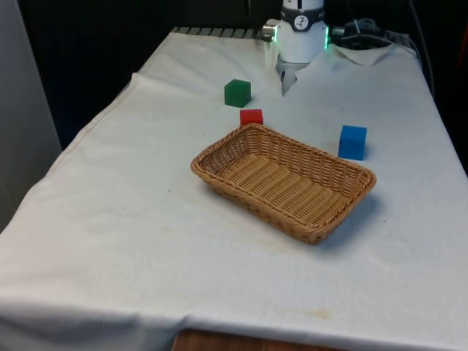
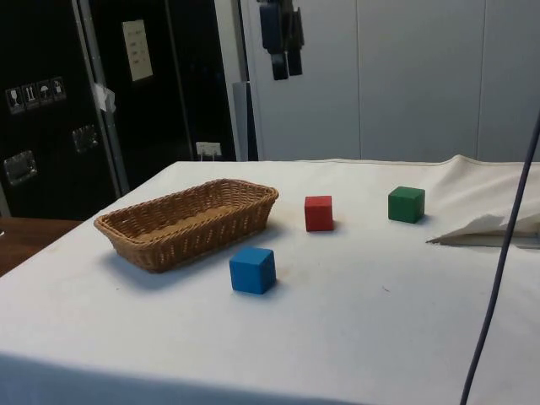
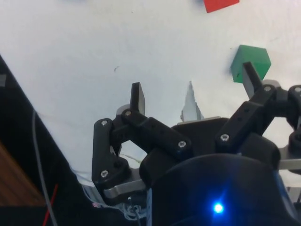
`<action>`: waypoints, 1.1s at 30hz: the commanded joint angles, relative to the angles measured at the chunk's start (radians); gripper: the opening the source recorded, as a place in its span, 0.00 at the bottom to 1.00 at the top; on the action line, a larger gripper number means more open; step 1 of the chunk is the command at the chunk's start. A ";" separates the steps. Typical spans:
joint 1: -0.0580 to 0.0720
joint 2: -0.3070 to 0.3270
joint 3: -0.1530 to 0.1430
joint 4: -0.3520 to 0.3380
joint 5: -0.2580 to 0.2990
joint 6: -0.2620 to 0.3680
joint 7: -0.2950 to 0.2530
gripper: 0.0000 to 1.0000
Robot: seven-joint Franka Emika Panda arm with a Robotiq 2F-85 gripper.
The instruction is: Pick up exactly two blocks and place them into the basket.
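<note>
A white cloth point(image 1: 131, 219) covers the whole table, lightly creased and hanging over the near edge, where a strip of brown wood shows beneath it in the front view. In the side view the room behind holds dark cabinets with small labels and a pale wall panel.

One wicker basket point(image 1: 219, 155) lies near the middle of the cloth, set at an angle to the table's edges. The front view looks down into it and shows nothing inside; the side view point(image 2: 126, 228) shows mainly its woven outer wall.

There are three blocks, one of each colour, all on the cloth outside the basket. The blue block point(image 1: 352, 142) sits just beside the basket's far corner on the front view's right, and is the nearest block in the side view point(image 2: 252, 270). The red block point(image 1: 251, 116) stands close behind the basket's far rim, apart from it in the side view point(image 2: 318, 213). The green block point(image 1: 237, 93) lies a little beyond the red one, towards the front view's left.

The gripper point(image 3: 195, 87) hangs well above the cloth at the table's far end, its fingers spread wide apart and holding nothing. The wrist view looks down past them onto the green block point(image 3: 251, 61) and a corner of the red block point(image 3: 220, 4).
</note>
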 commanded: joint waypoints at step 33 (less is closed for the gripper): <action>-0.009 0.042 -0.019 -0.230 -0.048 0.267 0.181 1.00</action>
